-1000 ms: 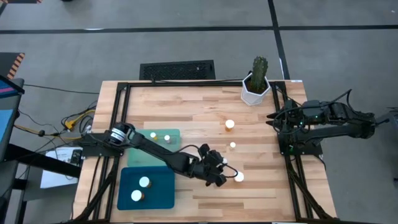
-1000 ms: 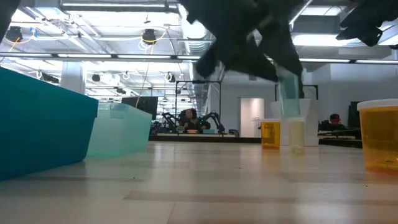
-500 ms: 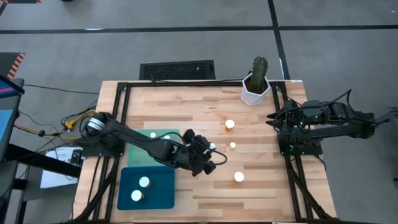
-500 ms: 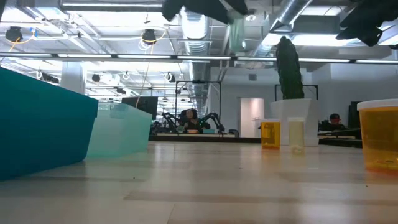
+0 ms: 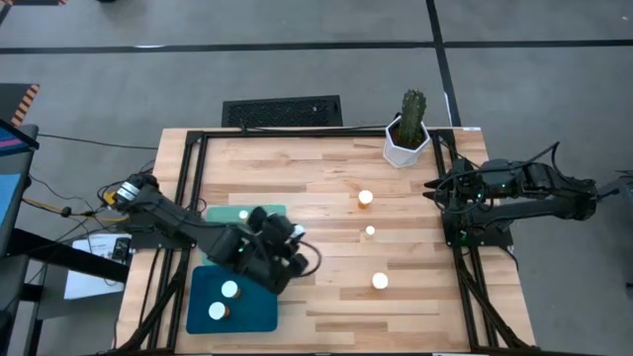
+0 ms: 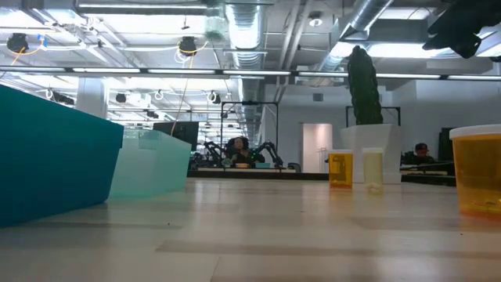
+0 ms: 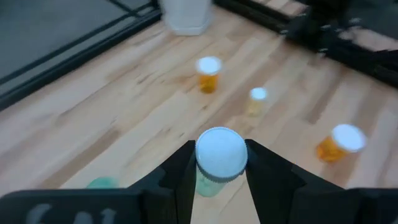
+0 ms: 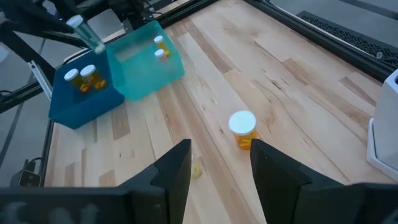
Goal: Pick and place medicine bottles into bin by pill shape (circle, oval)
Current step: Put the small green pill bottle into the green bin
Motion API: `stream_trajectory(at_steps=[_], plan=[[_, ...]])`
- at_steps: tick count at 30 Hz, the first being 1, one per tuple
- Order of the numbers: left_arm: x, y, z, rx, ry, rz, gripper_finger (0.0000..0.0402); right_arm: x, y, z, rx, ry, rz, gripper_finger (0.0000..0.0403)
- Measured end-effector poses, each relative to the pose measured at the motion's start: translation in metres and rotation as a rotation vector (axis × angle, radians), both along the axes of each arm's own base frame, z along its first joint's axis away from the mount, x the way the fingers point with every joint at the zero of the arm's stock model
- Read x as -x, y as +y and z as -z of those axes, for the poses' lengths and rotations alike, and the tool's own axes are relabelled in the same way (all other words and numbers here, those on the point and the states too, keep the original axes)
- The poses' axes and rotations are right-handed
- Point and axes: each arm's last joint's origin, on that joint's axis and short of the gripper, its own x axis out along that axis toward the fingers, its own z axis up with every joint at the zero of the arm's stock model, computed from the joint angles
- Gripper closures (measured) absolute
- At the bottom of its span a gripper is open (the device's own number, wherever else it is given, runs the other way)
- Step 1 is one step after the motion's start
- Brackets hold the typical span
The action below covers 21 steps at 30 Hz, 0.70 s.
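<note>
Your left claw [image 7: 219,180] is clamped on a bottle [image 7: 220,160]: in the left wrist view its white cap sits squarely between the two dark fingers [image 7: 180,177], which press its pale body from either side. In the high view that left claw [image 5: 280,247] hangs left of centre, at the right edge of the two bins, about where the light teal bin [image 5: 220,213] meets the dark teal bin [image 5: 252,307] below it. Two small bottles [image 5: 243,215] lie in the light bin, and two wider ones [image 5: 229,290] stand in the dark bin at lower left. Three more bottles stand loose on the worktop [image 5: 326,168] right of centre: an amber one [image 5: 365,198] highest, a thin pale one [image 5: 370,231] just below it, and a wide one [image 5: 380,281] lowest. The potted cactus [image 5: 407,129] stands at the upper right of the worktop. Your right claw [image 5: 435,188] waits at the right edge of the worktop, its fingers [image 8: 177,168] spread apart with nothing between them; in the right wrist view the amber bottle [image 8: 242,127] shows beyond the gap.
</note>
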Motion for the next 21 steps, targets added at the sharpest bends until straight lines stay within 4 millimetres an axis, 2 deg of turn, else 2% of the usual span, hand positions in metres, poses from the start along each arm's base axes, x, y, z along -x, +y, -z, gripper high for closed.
stream_trajectory(at_steps=[8, 12, 21], plan=[[0.052, -0.018, 0.012, -0.033, -0.004, -0.201, 0.0287, 0.000, 0.000, 0.000, 0.000, -0.006, 0.000, 0.0228], [0.074, -0.021, 0.029, -0.032, -0.008, -0.288, 0.0287, 0.000, 0.000, 0.000, 0.000, -0.006, 0.001, 0.0228], [0.109, -0.018, 0.080, 0.016, -0.026, -0.437, 0.0287, 0.000, 0.000, 0.000, 0.000, -0.005, 0.001, 0.0228]])
